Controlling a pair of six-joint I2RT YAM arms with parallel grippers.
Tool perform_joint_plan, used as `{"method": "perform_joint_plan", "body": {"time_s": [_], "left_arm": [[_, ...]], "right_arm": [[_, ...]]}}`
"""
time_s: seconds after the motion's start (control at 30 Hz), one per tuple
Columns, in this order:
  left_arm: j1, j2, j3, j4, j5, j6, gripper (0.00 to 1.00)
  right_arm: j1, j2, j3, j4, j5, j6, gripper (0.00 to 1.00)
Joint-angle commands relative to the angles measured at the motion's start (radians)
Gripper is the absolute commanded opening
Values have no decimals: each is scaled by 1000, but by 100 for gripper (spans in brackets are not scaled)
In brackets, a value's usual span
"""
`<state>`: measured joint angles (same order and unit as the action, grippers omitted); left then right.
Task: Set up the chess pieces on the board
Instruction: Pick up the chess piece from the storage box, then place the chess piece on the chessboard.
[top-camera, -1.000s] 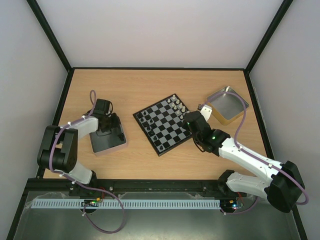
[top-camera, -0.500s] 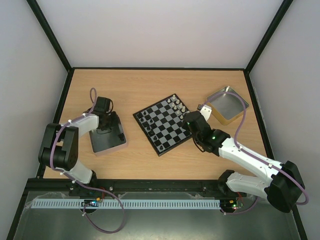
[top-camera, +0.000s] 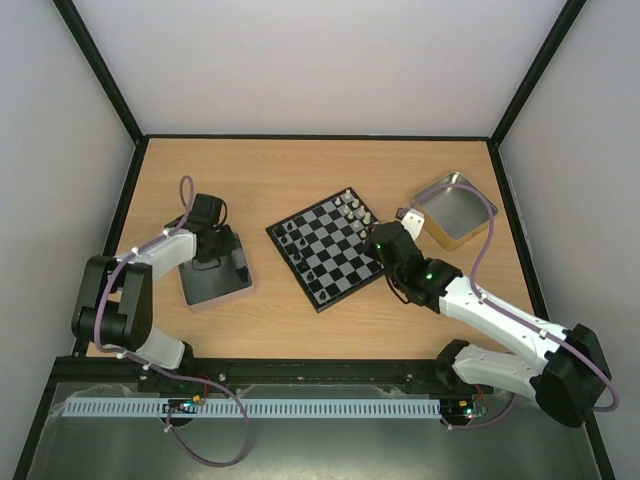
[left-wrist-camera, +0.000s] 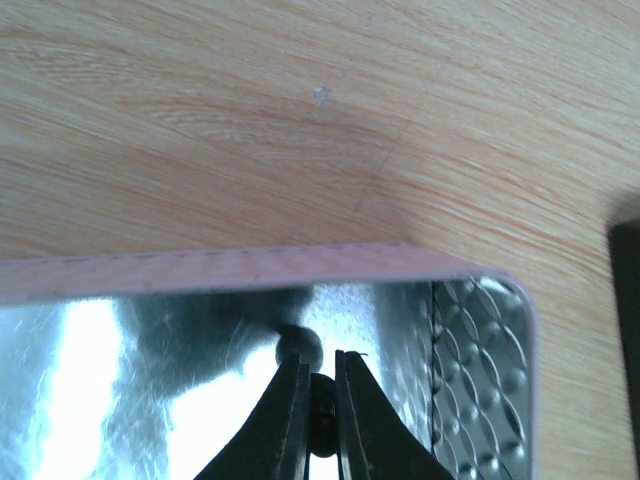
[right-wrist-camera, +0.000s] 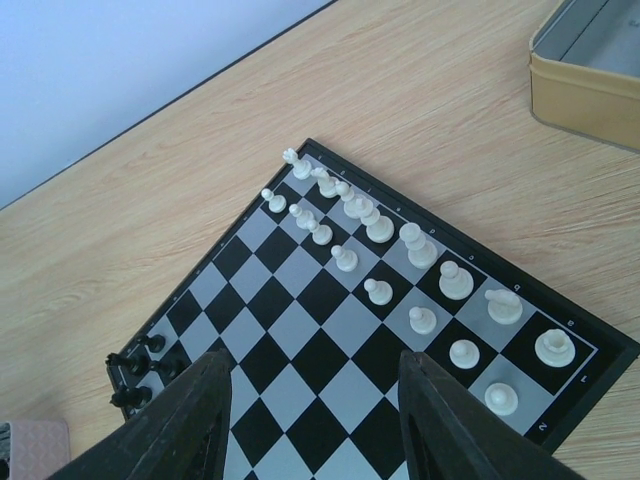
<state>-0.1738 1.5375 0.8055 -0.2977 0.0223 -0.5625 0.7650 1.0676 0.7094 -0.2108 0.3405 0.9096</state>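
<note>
The board (top-camera: 328, 250) lies mid-table, turned diagonally. Silvery-white chess pieces (right-wrist-camera: 380, 228) fill two rows along its far right side, and a few black pieces (right-wrist-camera: 135, 365) stand at its left corner. My left gripper (left-wrist-camera: 318, 365) reaches down into a shallow metal tin (left-wrist-camera: 480, 380), shut on a small black chess piece (left-wrist-camera: 321, 415). A dark round shape (left-wrist-camera: 300, 343) sits at its left fingertip. My right gripper (right-wrist-camera: 312, 365) hovers open above the board's near squares, holding nothing.
The left tin (top-camera: 215, 275) with its pinkish rim lies left of the board. A gold tin (top-camera: 452, 210) stands at the back right, close to the right arm. Black frame rails and white walls border the wooden table (top-camera: 300, 170).
My left gripper's fingers have closed onto the black piece inside the tin. The left arm's elbow shifted slightly. The right arm has stayed almost still over the board.
</note>
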Motion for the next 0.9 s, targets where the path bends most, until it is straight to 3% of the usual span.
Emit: {"method": "perform_joint_plan", "body": {"time_s": [0.0,0.2,0.37,0.6,0.87], "left_arm": [[-31,-64,40,-96,-49,24,6],[-152,-157,126,-185,-57,19,7],[-378,-154,221,-214,-62,-39,8],[-601,-3,350,-196,-70,-68,8],[-668,213,497,-252,-124,-20,8]], "right_arm": [[-4,-21,-8,21,37,9,45],[-5,-41,-17,15,72,18,45],[-4,-74,-25,-3,143,41,45],[-4,-137,-49,-44,214,85,45],[-4,-184,-72,-66,234,101,45]]}}
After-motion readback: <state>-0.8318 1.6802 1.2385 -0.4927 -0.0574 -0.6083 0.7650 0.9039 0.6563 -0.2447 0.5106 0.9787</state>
